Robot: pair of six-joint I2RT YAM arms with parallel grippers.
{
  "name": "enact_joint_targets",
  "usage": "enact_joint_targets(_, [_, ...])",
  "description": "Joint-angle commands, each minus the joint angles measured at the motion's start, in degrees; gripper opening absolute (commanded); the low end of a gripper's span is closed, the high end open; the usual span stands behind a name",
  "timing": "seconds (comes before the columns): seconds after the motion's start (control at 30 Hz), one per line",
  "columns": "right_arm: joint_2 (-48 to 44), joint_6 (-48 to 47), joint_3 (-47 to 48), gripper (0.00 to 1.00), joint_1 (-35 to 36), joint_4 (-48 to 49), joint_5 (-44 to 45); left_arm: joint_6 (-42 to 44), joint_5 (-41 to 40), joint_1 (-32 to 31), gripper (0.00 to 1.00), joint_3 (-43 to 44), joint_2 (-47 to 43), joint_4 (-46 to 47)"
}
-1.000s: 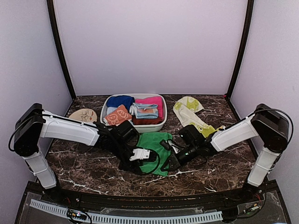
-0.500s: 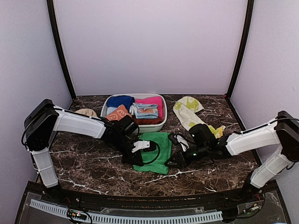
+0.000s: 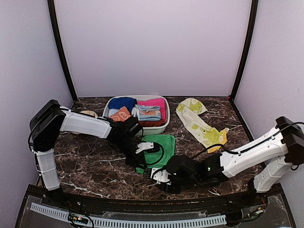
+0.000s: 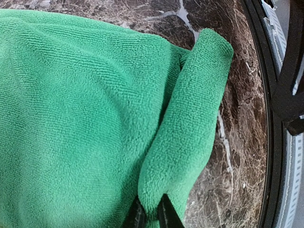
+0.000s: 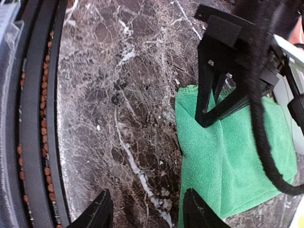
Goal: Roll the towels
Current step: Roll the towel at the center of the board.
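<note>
Left gripper [image 4: 150, 205] pinches the folded near edge of the green towel [image 4: 71, 104], seemingly tight. Right gripper [image 5: 147, 192] is half open over the table [image 5: 118, 95] by its front edge, just beside that towel. Printed towel [image 3: 197, 124] lies toward the back right corner.

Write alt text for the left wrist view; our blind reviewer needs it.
A bright green towel fills most of the frame on a dark marble table, its right edge curled over into a loose roll. At the bottom, the left gripper pinches the end of that roll between closed fingertips.
</note>
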Motion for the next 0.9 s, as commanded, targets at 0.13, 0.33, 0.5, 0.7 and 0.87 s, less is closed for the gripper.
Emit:
enact_joint_targets(0.13, [8.84, -17.87, 2.52, 0.49, 1.86, 4.04, 15.83, 2.29, -2.68, 1.91, 0.09, 0.01, 2.55, -3.32])
enact_joint_targets(0.33, [12.01, -17.98, 1.19, 0.5, -0.92, 9.2, 15.3, 2.57, -1.32, 2.04, 0.09, 0.03, 2.63, -3.81])
enact_joint_targets(0.5, [13.16, -12.95, 0.87, 0.37, -3.47, 7.97, 11.87, 3.65, -2.71, 2.6, 0.19, -0.33, 1.96, -3.9])
enact_joint_targets(0.7, [15.43, -2.58, 2.28, 0.19, -8.3, 4.61, 2.23, 6.24, -0.28, 5.51, 0.43, -5.13, -5.29, -0.27])
enact_joint_targets(0.87, [15.65, 3.36, 1.65, 0.11, -11.28, 4.0, -8.68, 7.72, -1.56, 10.39, 0.55, -9.9, -13.38, 3.27])
